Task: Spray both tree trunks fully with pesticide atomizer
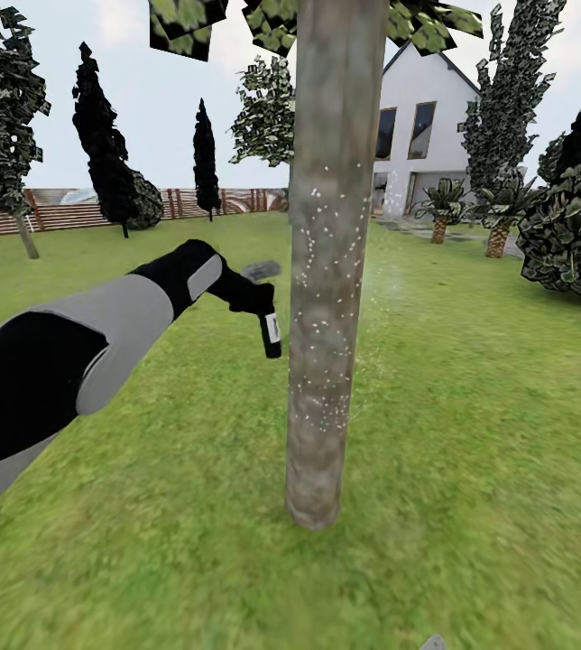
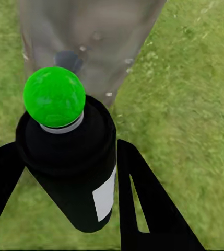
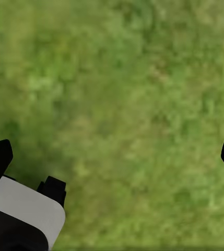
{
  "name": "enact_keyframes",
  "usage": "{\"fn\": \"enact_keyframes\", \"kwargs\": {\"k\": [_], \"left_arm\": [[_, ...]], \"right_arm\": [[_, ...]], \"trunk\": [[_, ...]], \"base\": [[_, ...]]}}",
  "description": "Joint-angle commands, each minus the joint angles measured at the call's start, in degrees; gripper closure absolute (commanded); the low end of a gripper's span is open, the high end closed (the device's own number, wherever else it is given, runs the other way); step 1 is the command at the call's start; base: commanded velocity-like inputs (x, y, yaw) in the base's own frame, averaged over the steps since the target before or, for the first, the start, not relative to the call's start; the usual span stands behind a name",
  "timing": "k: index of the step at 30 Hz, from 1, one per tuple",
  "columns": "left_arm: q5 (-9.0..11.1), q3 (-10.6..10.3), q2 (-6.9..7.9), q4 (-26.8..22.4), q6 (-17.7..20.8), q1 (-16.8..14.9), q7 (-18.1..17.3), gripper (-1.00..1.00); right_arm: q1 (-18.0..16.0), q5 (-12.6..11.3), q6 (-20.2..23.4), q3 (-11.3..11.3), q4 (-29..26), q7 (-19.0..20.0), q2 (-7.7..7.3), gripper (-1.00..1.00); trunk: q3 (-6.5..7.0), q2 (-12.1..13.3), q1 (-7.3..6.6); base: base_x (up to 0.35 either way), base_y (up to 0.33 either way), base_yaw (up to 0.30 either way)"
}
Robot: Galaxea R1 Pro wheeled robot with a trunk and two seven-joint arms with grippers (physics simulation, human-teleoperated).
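Straight ahead, blocked by the tree trunk (image 1: 327, 271), a bare column speckled with white pesticide droplets (image 1: 313, 239). Just beside its left face, occupied by the left claw (image 1: 259, 302), clamped around the spray bottle (image 1: 271, 332); from the left wrist, the bottle (image 2: 72, 167) between the two black fingers (image 2: 143, 209) and the trunk (image 2: 91, 42) close in front. Open lawn (image 1: 471, 406) to the trunk's right, open grass to its left. Overhead, leaves (image 1: 191, 23). Far right, a bush (image 1: 575, 226). Under the right claw (image 3: 112, 157), spread wide, grass (image 3: 122, 94) alone.
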Motion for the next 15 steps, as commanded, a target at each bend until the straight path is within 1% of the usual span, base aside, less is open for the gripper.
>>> {"fn": "enact_keyframes", "kwargs": {"k": [1, 2, 5, 6, 10, 14, 15], "left_arm": [[-1.68, 0.55, 0.06, 0.05, 0.05, 0.11, -0.03, 1.00], [-2.73, 0.55, 0.12, 0.07, 0.04, 0.16, -0.03, 1.00], [-3.76, 0.57, 0.69, 0.13, 0.03, 0.54, -0.03, 1.00], [-3.84, 0.56, 0.74, 0.13, -0.06, 1.27, -0.03, 1.00], [-3.92, 0.55, 0.79, 0.14, -2.52, 3.69, -0.03, 1.00], [-3.92, 0.51, 0.75, 0.15, -4.37, 5.07, -0.03, 1.00], [-3.92, 0.50, 0.73, 0.15, -4.75, 6.38, -0.03, 1.00]], "right_arm": [[0.00, 0.00, 0.00, 0.00, 0.00, 0.00, 0.00, -1.00], [0.00, 0.00, 0.00, 0.00, 0.00, 0.00, 0.00, -1.00], [0.00, 0.00, 0.00, 0.00, 0.00, -0.02, 0.00, -1.00], [0.00, 0.00, 0.00, 0.00, 0.00, -0.04, 0.00, -1.00], [0.00, 0.00, 0.00, 0.00, 0.00, 0.00, 0.00, -1.00], [0.00, 0.00, 0.00, 0.00, 0.00, 0.01, 0.00, -1.00], [0.00, 0.00, 0.00, 0.00, 0.00, 0.00, 0.00, -1.00]], "trunk": [[0.00, 0.00, 0.00], [0.00, 0.00, 0.00], [0.00, 0.00, 0.00], [0.00, 0.00, 0.00], [0.00, 0.00, 0.00], [0.00, 0.00, 0.00], [0.00, 0.00, 0.00]], "base": [[0.000, 0.000, 0.000], [0.000, 0.000, 0.000], [0.000, 0.000, 0.000], [0.000, 0.000, 0.000], [0.000, 0.000, 0.000], [0.000, 0.000, 0.000], [0.000, 0.000, 0.000]]}}
